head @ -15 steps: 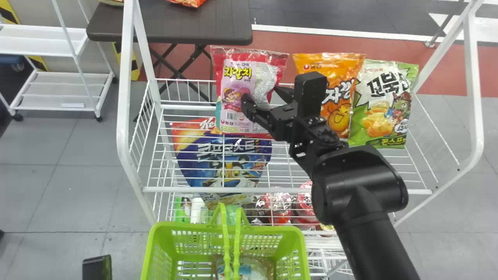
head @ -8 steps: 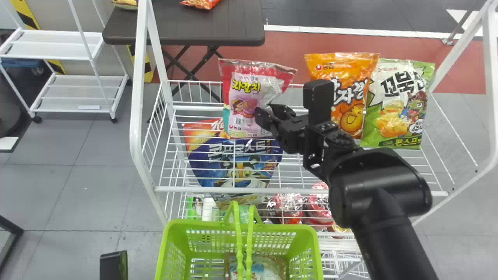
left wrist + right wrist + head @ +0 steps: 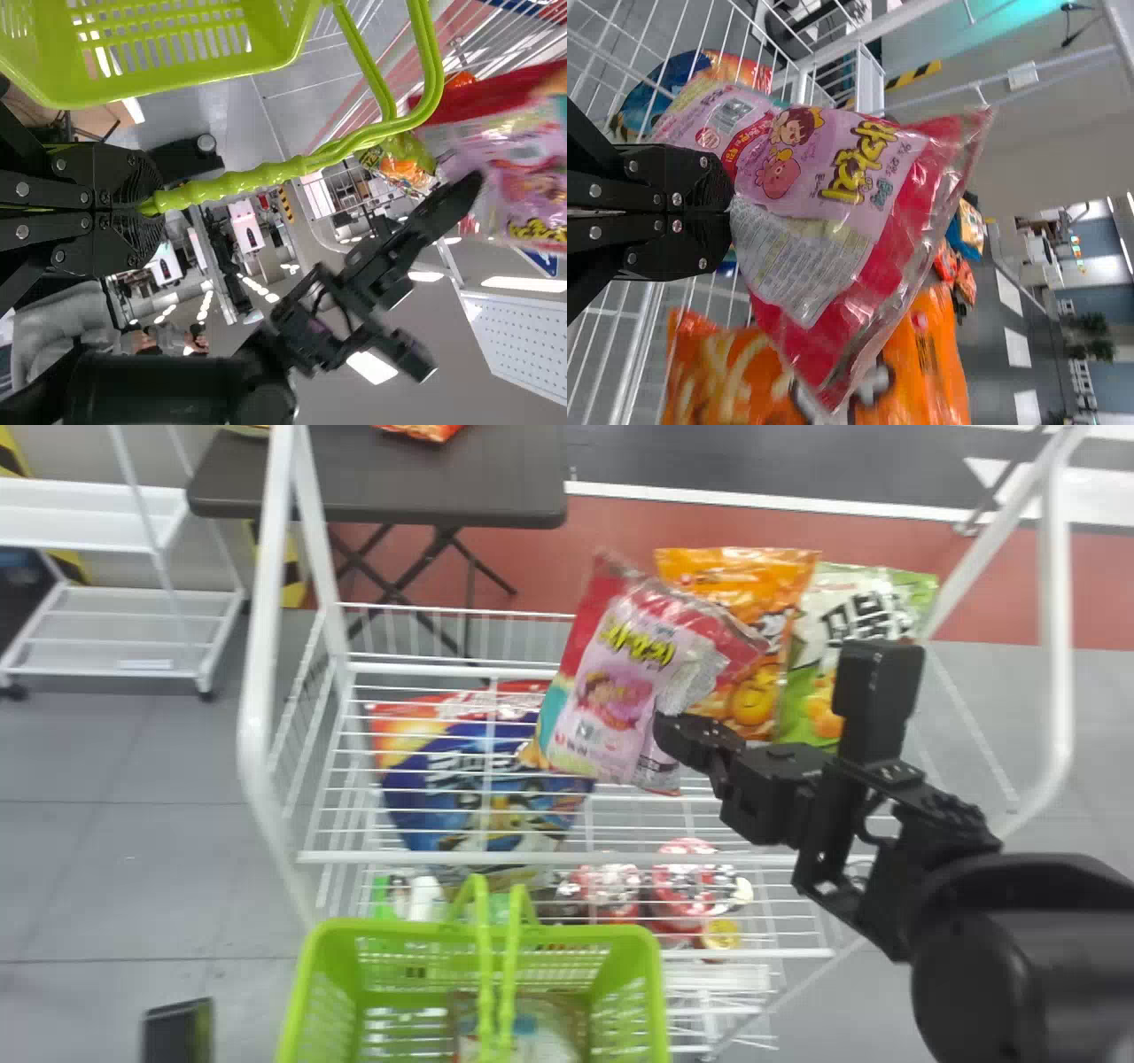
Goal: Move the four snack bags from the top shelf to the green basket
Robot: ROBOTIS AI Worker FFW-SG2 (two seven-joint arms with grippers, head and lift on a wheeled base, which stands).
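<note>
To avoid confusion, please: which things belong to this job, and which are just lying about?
Job:
- pink-and-red snack bag, in right black claw
- orange snack bag
- green-and-white snack bag
- patterned bag inside bright green plastic basket
- left black claw, on basket handle

Lying about:
- blue bag below white wire shelf
- round red packs, also below
- dark folding table

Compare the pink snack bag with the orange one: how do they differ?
The pink bag is clamped in the right pincer; the orange bag stands on the top shelf. The pink bag tilts clearly, while the orange bag is nearly upright. The pink bag has red ends; the orange bag's top is orange. Both are shiny and printed.
</note>
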